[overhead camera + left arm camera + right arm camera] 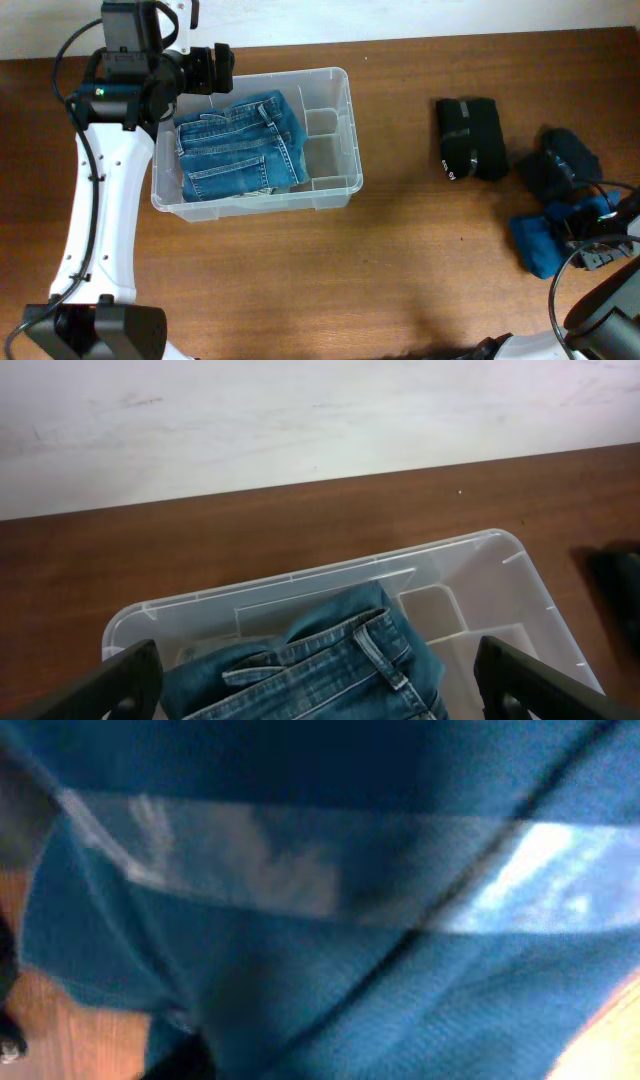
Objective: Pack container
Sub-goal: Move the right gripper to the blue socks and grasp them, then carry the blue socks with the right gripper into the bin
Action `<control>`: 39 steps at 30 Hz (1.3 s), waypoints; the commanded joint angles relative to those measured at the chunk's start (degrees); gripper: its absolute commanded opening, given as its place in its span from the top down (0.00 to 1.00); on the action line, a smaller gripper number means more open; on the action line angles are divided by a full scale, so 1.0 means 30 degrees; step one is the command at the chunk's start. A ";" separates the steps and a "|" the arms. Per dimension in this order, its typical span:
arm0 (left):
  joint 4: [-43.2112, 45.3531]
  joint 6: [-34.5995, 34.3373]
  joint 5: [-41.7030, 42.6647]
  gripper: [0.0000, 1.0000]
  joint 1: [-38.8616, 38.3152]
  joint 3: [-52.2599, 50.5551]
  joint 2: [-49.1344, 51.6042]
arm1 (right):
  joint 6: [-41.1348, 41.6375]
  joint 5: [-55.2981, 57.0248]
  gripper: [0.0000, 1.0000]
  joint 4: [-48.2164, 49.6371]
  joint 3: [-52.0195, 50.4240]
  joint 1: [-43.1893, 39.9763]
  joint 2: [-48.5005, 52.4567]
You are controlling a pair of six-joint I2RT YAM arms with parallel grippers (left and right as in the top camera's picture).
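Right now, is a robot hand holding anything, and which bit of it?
The left gripper is open and holds nothing. The right gripper is right against the blue cloth, but whether it grips it cannot be told.

This looks like a robot lab or test bench: a brown wood-grain surface (pixel 400 270) set against a plain, scuffed white wall (pixel 300 420). A white robot arm (pixel 112 210) with an exposed black cable (pixel 90 180) stands at its edge.

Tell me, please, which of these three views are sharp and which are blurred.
Overhead: sharp and evenly lit, jeans and container crisp. Left wrist: also in focus, no strong glare. Right wrist: badly blurred, very close to blue cloth, crossed by a pale streak.
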 commanded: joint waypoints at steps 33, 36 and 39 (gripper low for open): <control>0.0546 0.0532 -0.2572 0.01 0.0073 0.0364 -0.0226 | -0.4779 0.2244 0.96 0.6819 0.4226 2.3023 -0.4976; 0.0350 0.1020 -0.2856 0.01 0.0066 0.0357 -0.0226 | -0.3381 0.2040 0.96 0.7665 0.5238 2.3904 -0.3038; 0.0350 0.1027 -0.3271 0.01 0.0066 0.0350 -0.0226 | -0.3395 0.2142 0.96 0.6564 0.7723 2.4502 -0.2178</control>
